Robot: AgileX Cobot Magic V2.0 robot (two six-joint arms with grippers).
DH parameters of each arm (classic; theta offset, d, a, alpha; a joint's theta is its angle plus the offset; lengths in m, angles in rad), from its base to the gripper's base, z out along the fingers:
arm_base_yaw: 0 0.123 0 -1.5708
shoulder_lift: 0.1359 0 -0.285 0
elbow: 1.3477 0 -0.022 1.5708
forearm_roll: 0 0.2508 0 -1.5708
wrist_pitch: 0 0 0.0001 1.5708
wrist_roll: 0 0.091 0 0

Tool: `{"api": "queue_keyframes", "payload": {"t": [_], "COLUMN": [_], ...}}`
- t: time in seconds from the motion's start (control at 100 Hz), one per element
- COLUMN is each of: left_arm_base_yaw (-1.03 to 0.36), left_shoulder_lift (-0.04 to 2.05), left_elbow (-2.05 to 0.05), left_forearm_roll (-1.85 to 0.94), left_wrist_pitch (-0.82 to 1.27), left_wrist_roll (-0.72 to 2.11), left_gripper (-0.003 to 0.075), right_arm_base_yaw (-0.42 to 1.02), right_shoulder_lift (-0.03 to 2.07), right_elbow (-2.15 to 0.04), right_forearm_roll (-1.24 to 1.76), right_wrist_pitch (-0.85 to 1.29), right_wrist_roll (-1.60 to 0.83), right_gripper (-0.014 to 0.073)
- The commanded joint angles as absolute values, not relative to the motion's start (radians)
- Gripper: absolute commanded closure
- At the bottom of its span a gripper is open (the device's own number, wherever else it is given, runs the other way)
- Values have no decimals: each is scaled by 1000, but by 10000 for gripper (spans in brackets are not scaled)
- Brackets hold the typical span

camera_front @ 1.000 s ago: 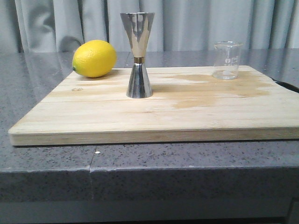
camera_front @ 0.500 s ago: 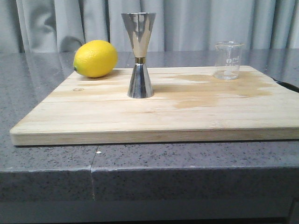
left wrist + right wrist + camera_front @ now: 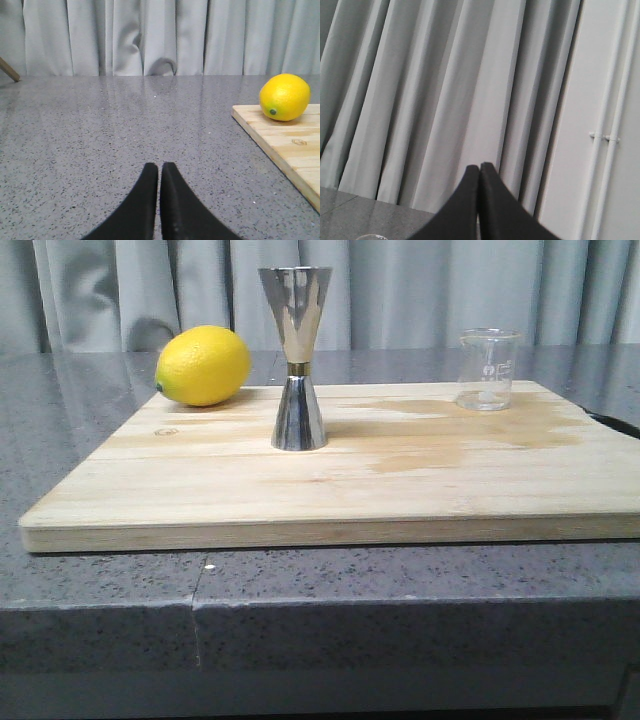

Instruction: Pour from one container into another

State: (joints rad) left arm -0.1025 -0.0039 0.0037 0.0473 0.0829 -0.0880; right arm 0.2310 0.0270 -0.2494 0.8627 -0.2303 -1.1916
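Board (image 3: 330, 490) on grey worktop (image 3: 100, 410). We note the jigger (image 3: 297, 358) upright left of centre, the beaker (image 3: 488, 369) upright at the far right corner, well apart; a lemon (image 3: 203, 365) at far left. Left hand (image 3: 160, 172) and right hand (image 3: 479, 172): fingers pressed together, holding nothing.

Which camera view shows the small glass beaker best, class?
The front view: the glass beaker stands whole and upright near the far right corner of the wooden board. The right wrist view catches only a sliver of its rim at the frame's edge. The left wrist view does not show it.
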Motion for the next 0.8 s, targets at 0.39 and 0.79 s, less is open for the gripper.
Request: {"api": "queue_keyframes", "payload": {"t": [0.39, 0.79], "left_arm_base_yaw": [-103, -103], "left_shoulder_lift": [-30, -30], "left_elbow": [40, 40], "left_forearm_roll": [46, 46], "left_wrist_pitch": [0, 0], "left_wrist_roll": [-101, -101], "left_gripper": [739, 739], "right_arm_base_yaw": [225, 106], "right_shoulder_lift": [37, 39], "right_elbow": [-273, -140], "right_forearm_roll": [850, 376], "right_wrist_pitch": [-279, -270], "right_wrist_roll": [-1197, -489], "right_gripper": [669, 669]}}
